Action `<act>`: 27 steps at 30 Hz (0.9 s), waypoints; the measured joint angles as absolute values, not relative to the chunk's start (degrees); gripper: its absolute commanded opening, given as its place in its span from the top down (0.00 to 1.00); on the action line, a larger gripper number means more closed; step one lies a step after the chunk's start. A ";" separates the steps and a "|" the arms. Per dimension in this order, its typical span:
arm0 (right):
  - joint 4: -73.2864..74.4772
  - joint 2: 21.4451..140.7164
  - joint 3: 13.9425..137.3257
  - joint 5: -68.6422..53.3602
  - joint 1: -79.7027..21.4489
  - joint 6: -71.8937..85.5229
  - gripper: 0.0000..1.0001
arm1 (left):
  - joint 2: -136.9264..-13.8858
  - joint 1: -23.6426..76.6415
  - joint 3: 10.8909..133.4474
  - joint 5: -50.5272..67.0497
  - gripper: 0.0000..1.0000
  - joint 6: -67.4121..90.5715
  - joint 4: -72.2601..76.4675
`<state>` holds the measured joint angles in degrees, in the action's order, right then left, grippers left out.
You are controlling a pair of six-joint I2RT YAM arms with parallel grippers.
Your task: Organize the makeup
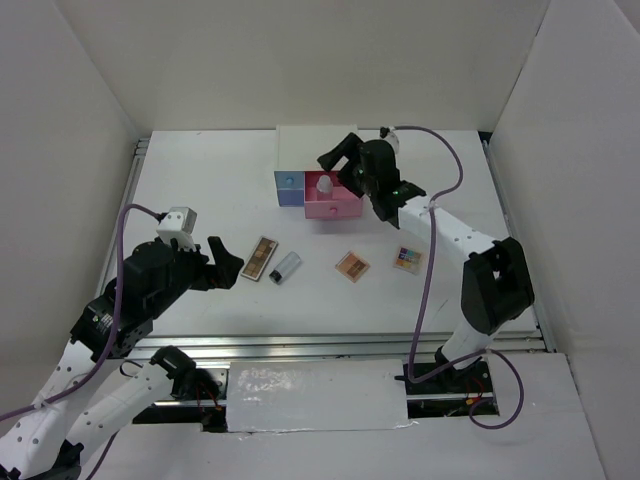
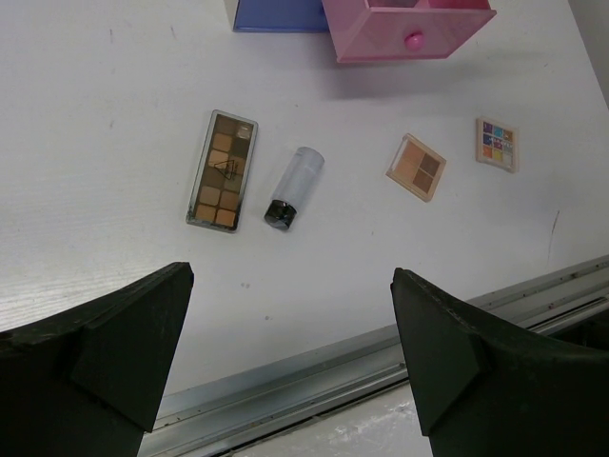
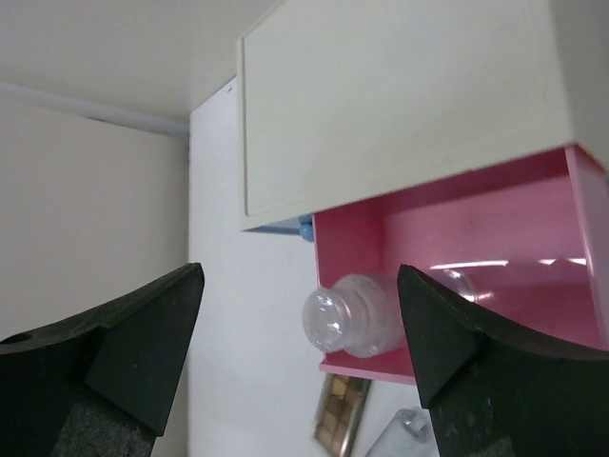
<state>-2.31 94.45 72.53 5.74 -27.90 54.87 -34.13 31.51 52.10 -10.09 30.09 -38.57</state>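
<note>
White walls close in a white table (image 1: 200, 180). From above, I see four pieces of makeup lying in a loose row on it: a long brown eyeshadow palette (image 1: 263, 259), a clear tube with a dark cap (image 1: 286, 267) just beside it, a square pinkish palette (image 1: 352, 266), and a multicolour palette (image 1: 408, 260) farthest right. Behind them stands the white box (image 1: 315, 145), with its pink drawer (image 1: 335, 200) drawn out and the blue drawer (image 1: 290, 187) at its left. A small clear bottle (image 1: 325, 185) stands inside the pink drawer. My right gripper (image 1: 345, 160) hangs over that drawer. My left gripper (image 1: 225, 262) hangs high, near the brown palette, released and holding nothing.

On the left wrist camera, the two dark fingers (image 2: 124, 352) stand spread wide over bare table. The brown palette shows two columns of tan and brown pans. The tube lies on its side, cap toward me.

On the right wrist camera, the jaws are apart and clear of the bottle, which stands upright at the pink drawer's front corner, its rounded cap toward the lens.
</note>
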 measured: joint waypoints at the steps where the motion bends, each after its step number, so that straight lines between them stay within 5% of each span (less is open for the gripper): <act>1: -0.51 94.78 74.78 6.83 -28.38 52.88 0.11 | -34.13 31.51 52.10 -10.09 0.01 30.09 -38.57; 10: 21.78 106.52 107.70 23.53 -39.11 34.04 0.24 | -34.79 31.59 52.10 -10.09 0.01 30.09 -38.57; 18: 32.18 110.13 103.85 34.65 -40.64 27.33 0.28 | -34.81 31.66 52.07 -10.07 0.01 30.09 -38.57; 24: 32.58 110.10 101.67 36.69 -40.62 25.43 0.52 | -34.92 31.66 52.07 -10.04 0.01 30.06 -38.57; 25: 32.38 110.10 101.30 36.64 -40.64 25.36 0.67 | -34.92 31.66 52.07 -10.04 0.01 30.06 -38.54; 27: 30.98 110.02 100.16 36.53 -40.62 25.26 0.76 | -34.94 31.66 52.07 -10.04 0.01 30.09 -38.54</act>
